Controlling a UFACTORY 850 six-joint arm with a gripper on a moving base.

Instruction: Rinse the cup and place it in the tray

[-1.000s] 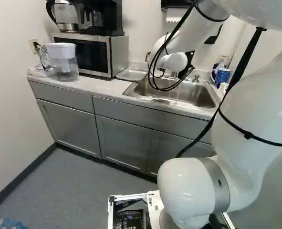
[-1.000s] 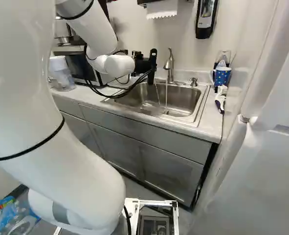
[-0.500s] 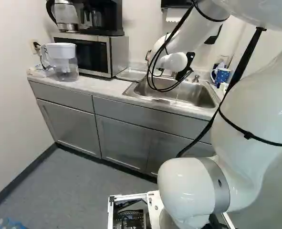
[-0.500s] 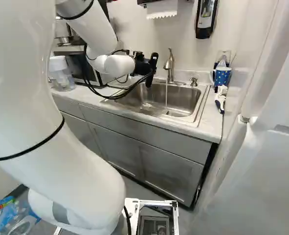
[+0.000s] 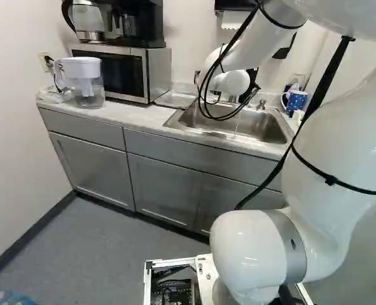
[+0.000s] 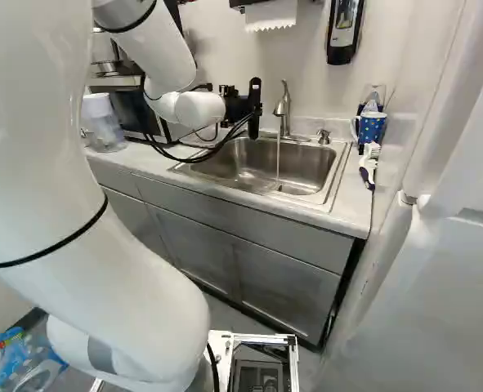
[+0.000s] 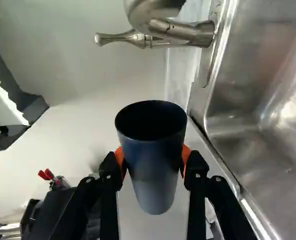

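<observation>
While the claw (image 7: pixel 152 156) is clasping the navy tumbler (image 7: pixel 155 172) from both sides, its long axis is running across the squeeze, its mouth is facing toward the faucet (image 7: pixel 188 34), and falling water (image 6: pixel 277 159) is streaming beside the claw, probably inviting a sideways shift.

A water pitcher (image 5: pixel 86 81) stands beside the microwave (image 5: pixel 157 75), which bears a coffee maker (image 5: pixel 140 25). A blue mug (image 5: pixel 296 101) sits near the sink (image 5: pixel 264 130).
</observation>
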